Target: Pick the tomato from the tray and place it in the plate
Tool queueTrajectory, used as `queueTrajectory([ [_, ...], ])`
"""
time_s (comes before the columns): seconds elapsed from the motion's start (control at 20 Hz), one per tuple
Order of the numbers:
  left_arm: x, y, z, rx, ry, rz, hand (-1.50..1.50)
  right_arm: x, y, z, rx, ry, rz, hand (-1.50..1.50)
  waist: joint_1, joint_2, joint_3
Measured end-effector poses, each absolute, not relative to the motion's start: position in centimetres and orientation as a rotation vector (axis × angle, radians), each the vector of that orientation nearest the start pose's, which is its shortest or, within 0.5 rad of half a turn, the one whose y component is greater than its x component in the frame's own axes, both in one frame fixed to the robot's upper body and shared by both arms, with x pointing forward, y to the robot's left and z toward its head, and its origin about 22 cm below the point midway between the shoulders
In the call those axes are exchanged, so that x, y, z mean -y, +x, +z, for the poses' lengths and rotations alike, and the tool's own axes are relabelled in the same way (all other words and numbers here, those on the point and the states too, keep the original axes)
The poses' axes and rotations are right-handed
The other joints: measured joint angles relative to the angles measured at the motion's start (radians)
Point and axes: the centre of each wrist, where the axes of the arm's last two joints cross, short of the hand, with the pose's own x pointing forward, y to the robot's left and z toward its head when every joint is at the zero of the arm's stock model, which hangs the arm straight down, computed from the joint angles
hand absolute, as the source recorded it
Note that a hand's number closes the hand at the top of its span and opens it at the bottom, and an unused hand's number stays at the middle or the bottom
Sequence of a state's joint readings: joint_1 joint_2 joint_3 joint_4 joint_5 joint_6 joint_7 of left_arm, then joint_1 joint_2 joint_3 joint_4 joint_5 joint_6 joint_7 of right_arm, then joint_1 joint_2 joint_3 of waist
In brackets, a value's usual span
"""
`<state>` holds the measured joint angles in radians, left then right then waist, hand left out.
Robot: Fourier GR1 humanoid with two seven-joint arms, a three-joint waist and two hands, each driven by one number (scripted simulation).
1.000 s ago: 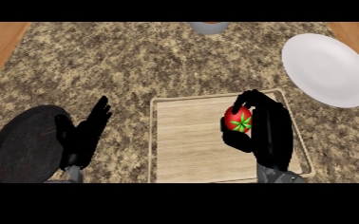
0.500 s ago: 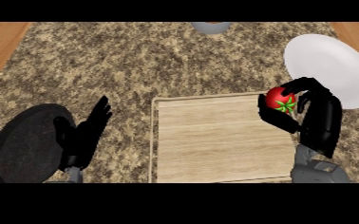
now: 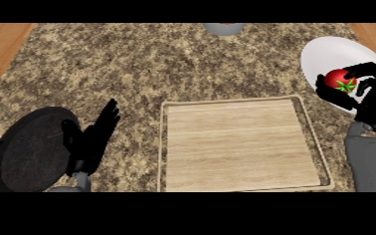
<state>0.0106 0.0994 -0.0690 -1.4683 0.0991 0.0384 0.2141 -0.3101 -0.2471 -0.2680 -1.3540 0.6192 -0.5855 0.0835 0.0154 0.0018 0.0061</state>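
Your right hand (image 3: pixel 351 90) has its fingers curled round the tomato (image 3: pixel 340 80), holding it over the white plate (image 3: pixel 330 56) at the bench's right edge; can't tell if it touches the plate. The wooden tray (image 3: pixel 238 152) sits just left of the plate. Your left hand (image 3: pixel 94 138) rests at lower left, fingers straight, holding nothing, beside a round black disc (image 3: pixel 29 149). A grey object (image 3: pixel 223 28) shows partly at the top edge.

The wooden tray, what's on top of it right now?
Nothing shows on the wooden tray; its whole board is bare. The tomato is off it, held in the right hand over the white plate. What lies beneath the tray is covered.
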Motion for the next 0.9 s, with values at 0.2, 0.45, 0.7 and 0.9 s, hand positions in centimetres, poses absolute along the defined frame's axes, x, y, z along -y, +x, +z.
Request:
queueTrajectory([
  [0.2, -23.4, 23.9, -2.4, 1.240, -0.010, -0.027, 0.00, 36.8, 33.5, 6.2, 1.595, -1.272, -0.093, 1.50, 0.008, 0.003, 0.000],
  [0.45, -23.2, 23.9, -2.4, 1.248, -0.012, -0.033, 0.00, 41.1, 34.7, 5.5, 1.588, -1.296, -0.103, 1.50, 0.018, 0.007, 0.001],
  [0.7, -22.9, 24.3, -2.2, 1.248, -0.023, -0.043, 0.00, 44.5, 35.3, 6.2, 1.544, -1.294, -0.115, 1.50, 0.031, 0.012, 0.002],
  [0.9, -22.9, 24.5, -1.9, 1.263, -0.031, -0.062, 0.00, 46.3, 34.3, 4.9, 1.365, -1.257, -0.005, -1.50, 0.049, 0.022, 0.001],
])
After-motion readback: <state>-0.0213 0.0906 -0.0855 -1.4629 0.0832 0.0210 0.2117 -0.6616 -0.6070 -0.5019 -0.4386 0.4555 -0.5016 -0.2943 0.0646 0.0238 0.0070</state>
